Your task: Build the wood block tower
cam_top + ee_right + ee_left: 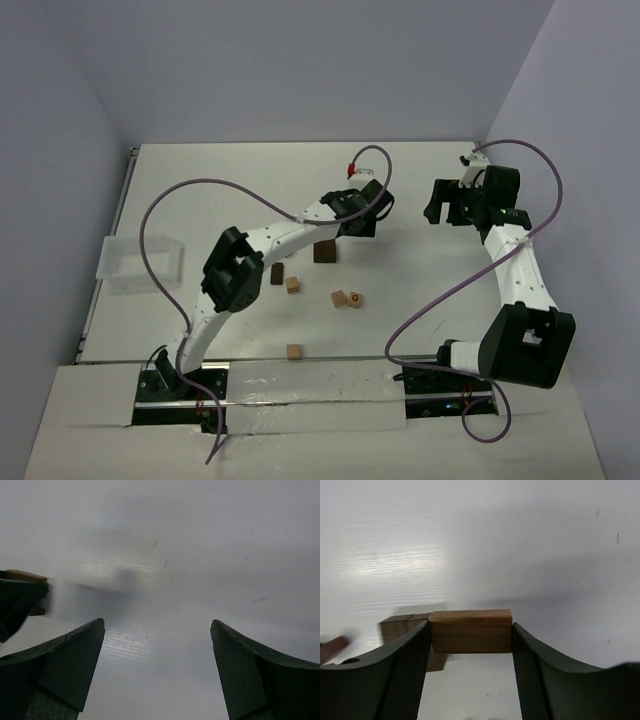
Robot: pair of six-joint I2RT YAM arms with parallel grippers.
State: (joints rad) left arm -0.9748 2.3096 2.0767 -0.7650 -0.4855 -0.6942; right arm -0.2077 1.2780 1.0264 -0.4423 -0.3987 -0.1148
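My left fingers (395, 675) fill the bottom of the left wrist view, their mesh pads pressed against the two ends of a dark brown block (470, 632). The left gripper (470, 625) holds it crosswise with its long side level, and the shadow on the white table (520, 540) suggests it hangs clear of the surface. Just behind it and to one side, dark brown blocks sit side by side on the table. I judge those to be the base of the wood block tower, and the level end-to-end grip to be what would let the held piece go down flat on top.

My right gripper (157, 625) stands with its fingers wide apart and nothing between them, over bare table and well off to the right. I take it to be parked there to keep clear of the stacking spot.

Seen from above, the other pieces lie loose nearer the near edge. A small dark block (277, 273) sits just beside a tan block (292, 284). A plain block (339, 298) and a printed block (355, 299) sit side by side, though I cannot tell whether they touch. A lone tan block (293, 351) lies closest to the edge. A plastic tray (140, 262) sits well apart at the left. By my reading the tower is barely begun — the base blocks down and another in my grip
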